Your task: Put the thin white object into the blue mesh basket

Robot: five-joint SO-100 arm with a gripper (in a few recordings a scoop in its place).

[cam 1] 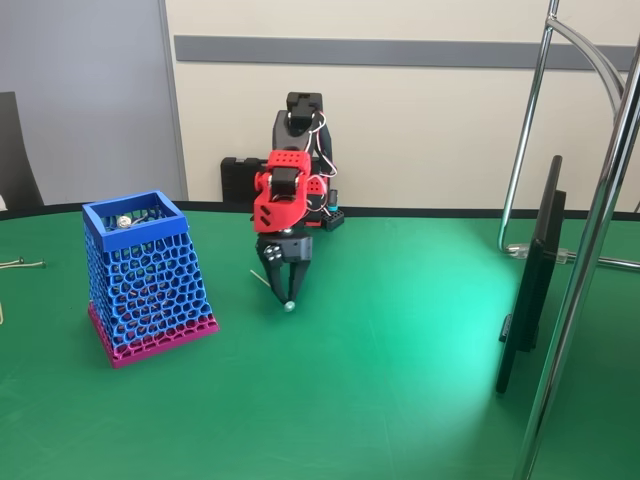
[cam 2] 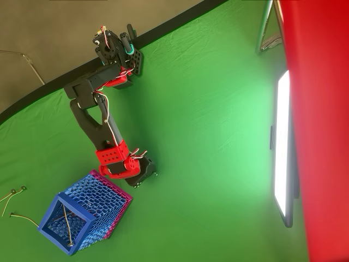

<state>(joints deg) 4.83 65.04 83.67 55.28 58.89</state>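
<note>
Currently my gripper [cam 1: 283, 292] pinches the thin white object [cam 1: 271, 288], jaws nearly closed; risk: loose hold, stick slips before blue mesh basket [cam 1: 133, 219]

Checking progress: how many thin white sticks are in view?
5: one stick at the pincer, at least one inside the blue mesh basket, three on the table beside it; mesh may hide more.

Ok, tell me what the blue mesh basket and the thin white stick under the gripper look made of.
Tall blue honeycomb-mesh basket: looks like matte moulded or printed plastic, going by its even colour, with a magenta base. Thin whitish stick: material unclear; its small round tip glints silvery, perhaps metal.
</note>
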